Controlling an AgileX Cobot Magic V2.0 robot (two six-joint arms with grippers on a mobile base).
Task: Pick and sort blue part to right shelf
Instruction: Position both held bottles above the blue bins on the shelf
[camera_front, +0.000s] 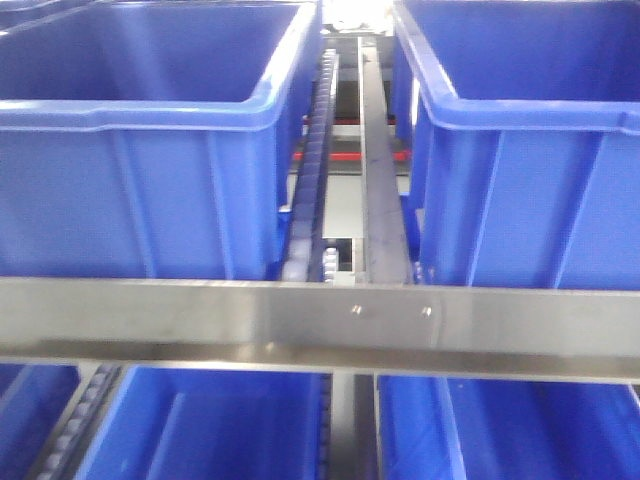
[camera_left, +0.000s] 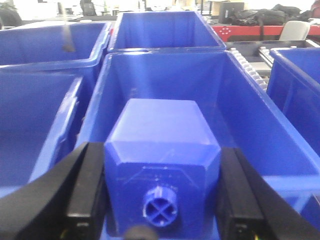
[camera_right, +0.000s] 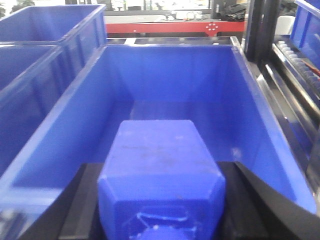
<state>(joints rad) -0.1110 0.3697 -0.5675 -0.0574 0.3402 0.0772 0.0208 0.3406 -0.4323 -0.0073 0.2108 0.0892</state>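
My left gripper (camera_left: 161, 200) is clamped on a blue part (camera_left: 162, 165), low in the middle of the frame, above a blue bin (camera_left: 250, 115) on the right shelf (camera_front: 320, 320). My right gripper (camera_right: 160, 205) squeezes another blue block (camera_right: 160, 175); its cap looks blurry.

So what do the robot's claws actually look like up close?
Both are black. The left gripper has two thick wedge-shaped fingers with flat inner pads and a hint of yellow at the bottom edge. The right gripper shows similar smooth black fingers. No markings are visible.
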